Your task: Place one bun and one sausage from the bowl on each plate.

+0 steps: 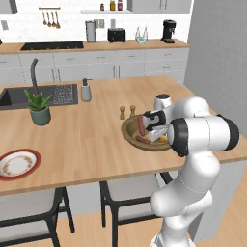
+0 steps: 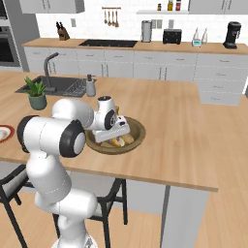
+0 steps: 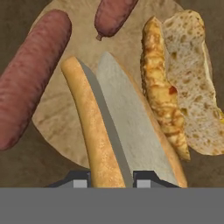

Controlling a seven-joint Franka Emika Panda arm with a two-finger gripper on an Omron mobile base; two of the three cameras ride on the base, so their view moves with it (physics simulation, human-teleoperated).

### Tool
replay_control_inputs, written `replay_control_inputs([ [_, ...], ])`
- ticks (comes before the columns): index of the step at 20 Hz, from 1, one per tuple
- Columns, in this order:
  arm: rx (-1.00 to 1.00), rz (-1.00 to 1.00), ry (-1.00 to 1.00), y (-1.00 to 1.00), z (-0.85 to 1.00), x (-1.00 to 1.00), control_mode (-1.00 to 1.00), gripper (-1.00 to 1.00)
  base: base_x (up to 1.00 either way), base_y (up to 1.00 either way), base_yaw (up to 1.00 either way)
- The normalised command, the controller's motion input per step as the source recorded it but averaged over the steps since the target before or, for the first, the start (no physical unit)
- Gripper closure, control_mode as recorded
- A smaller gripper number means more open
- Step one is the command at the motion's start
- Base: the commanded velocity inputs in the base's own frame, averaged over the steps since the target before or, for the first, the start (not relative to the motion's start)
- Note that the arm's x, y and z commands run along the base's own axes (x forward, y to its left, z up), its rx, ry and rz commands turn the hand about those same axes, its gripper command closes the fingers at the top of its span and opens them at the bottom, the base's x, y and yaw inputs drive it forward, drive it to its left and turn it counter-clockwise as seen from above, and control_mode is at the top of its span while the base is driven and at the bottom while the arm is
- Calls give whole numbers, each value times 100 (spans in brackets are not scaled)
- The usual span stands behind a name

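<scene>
Between my fingertips (image 3: pixel 80 183) sits the split tan bun (image 3: pixel 114 131); my hand (image 3: pixel 108 183) is clamped on its near end, inside the wide brown wooden bowl (image 1: pixel 129 126). I should lift straight up, keeping it level. Beyond lie two reddish sausages (image 3: pixel 31 78) and a second crusty bun (image 3: pixel 183 83).

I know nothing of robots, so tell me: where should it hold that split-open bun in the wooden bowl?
Across one long half of the bun, from above: it lies flat in the bowl, and the half is narrow enough for the gripper, which pinches it there.
</scene>
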Motion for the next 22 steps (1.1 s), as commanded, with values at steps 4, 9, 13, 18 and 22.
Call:
replay_control_inputs([
  [4,-2,0,0,0,16,0,-100,100,0,0,0],
  [9,-4,0,0,0,15,0,-100,100,0,0,0],
  [13,-4,0,-2,0,27,-7,-100,100,0,0,0],
  [18,-2,0,-4,0,59,-12,-100,100,0,0,0],
  [22,4,-4,0,0,50,-32,-100,100,0,0,0],
])
